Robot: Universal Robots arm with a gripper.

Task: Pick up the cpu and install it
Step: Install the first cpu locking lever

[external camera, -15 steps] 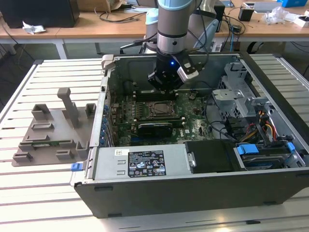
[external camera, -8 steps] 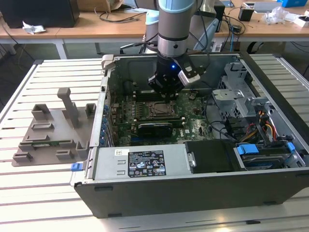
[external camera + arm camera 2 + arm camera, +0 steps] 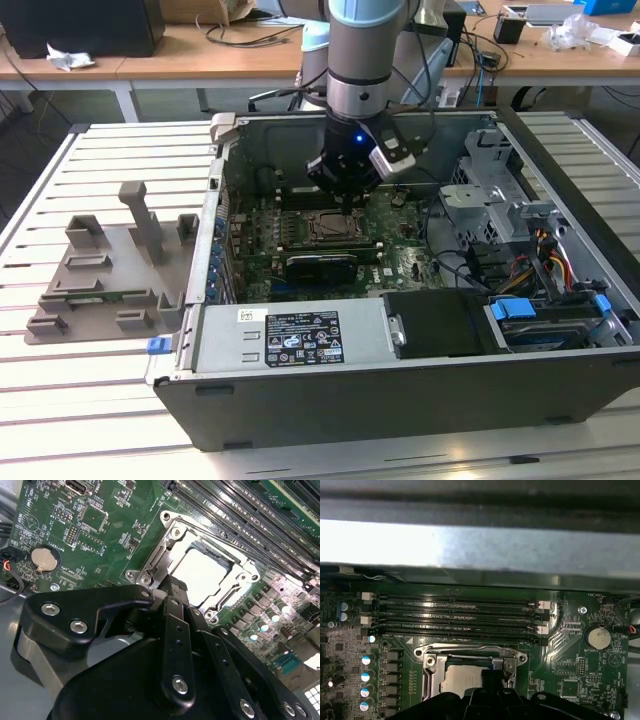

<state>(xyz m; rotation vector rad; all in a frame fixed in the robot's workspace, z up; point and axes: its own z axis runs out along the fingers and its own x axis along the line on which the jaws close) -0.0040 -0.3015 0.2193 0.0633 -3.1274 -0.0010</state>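
The arm is down inside the open computer case (image 3: 400,400), its gripper (image 3: 345,195) poised right above the socket (image 3: 330,228) in the middle of the green motherboard (image 3: 400,265). In the second wrist view the cpu (image 3: 202,575) sits in the socket's metal frame (image 3: 167,530), its pale top catching the light, flat and square to the frame, with the black fingers (image 3: 175,610) drawn together just above its near edge and gripping nothing. The first wrist view takes the other side: the cpu (image 3: 462,680) partly hidden behind the gripper's dark body, and beyond it the rows of memory slots (image 3: 455,615) running along the board toward the case wall (image 3: 480,545). That same view shows the coin battery (image 3: 596,638) near the board's edge; the second wrist view has it (image 3: 42,557) too. The exterior view adds the grey holder tray (image 3: 100,275) out on the slatted bench (image 3: 40,400), beside the case on the exterior view's left.
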